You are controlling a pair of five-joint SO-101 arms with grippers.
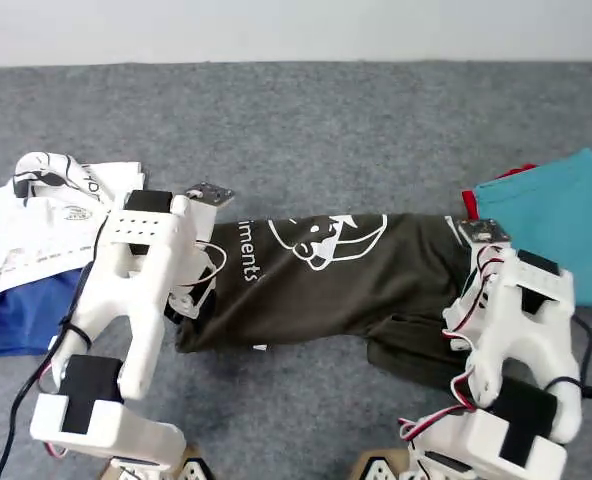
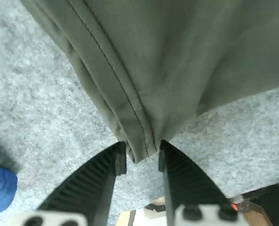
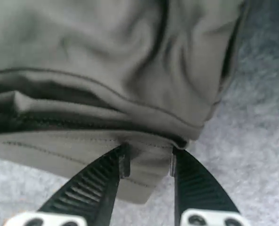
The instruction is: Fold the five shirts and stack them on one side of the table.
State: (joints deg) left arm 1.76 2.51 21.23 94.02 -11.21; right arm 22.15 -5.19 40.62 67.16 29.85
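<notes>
Dark shirt (image 1: 316, 275) had its hem between the open fingers of the left tool (image 2: 138, 157) and a folded edge between those of the right tool (image 3: 147, 162); from above, the arms hid both tools' fingertips; it lay across the worktop (image 1: 326, 120), teal shirt (image 1: 566, 215) cut off

- Dark shirt (image 1: 316, 290): white lettering (image 1: 248, 254) running sideways, its start cut off at the shirt's far edge.
- Same shirt: white line-drawn animal emblem (image 1: 328, 238) beside the lettering.
- White shirt (image 1: 26, 245): small dark printed marks (image 1: 76, 212), too small to read.
</notes>
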